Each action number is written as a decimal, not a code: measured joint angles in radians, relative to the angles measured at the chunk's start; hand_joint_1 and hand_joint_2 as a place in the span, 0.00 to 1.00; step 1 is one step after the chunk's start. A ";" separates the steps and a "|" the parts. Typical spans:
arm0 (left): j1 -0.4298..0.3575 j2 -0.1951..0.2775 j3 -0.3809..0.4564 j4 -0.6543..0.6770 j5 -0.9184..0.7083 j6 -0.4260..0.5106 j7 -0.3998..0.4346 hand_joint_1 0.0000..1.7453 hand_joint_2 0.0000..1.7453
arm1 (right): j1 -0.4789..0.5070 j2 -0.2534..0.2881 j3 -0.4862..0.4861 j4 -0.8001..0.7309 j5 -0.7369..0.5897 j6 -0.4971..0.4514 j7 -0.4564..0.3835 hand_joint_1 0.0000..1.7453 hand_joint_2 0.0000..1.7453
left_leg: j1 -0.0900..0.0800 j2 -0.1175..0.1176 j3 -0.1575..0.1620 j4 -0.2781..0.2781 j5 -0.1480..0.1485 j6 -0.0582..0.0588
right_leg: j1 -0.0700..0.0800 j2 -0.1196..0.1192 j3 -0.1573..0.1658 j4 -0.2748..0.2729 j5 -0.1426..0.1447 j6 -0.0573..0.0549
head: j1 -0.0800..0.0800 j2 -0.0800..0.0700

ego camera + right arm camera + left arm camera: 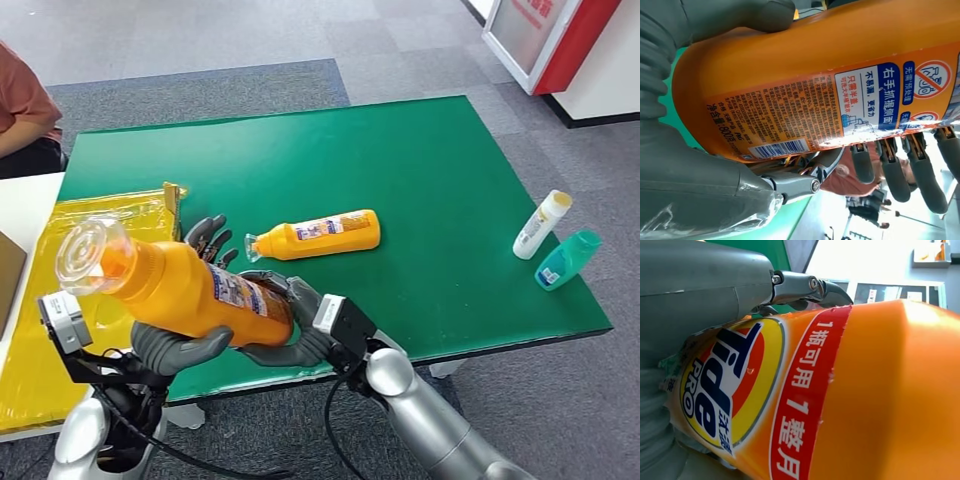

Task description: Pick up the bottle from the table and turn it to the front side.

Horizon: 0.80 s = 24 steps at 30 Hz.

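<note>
Left hand is open around and right hand grips the orange bottle, which is lifted over the near edge of the green tabletop. Most fingers are hidden behind it. It lies nearly flat, its clear cap pointing to the left, its printed label facing up. A second orange bottle lies on the tabletop.
</note>
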 joint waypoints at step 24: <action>-0.015 0.020 -0.031 0.003 -0.012 0.025 0.007 1.00 1.00 | 0.009 0.002 -0.030 0.014 0.073 -0.025 -0.008 1.00 1.00 | 0.000 0.000 0.000 0.000 0.000 0.000 | 0.000 0.000 0.000 0.000 0.000 0.000 | 0.000 0.000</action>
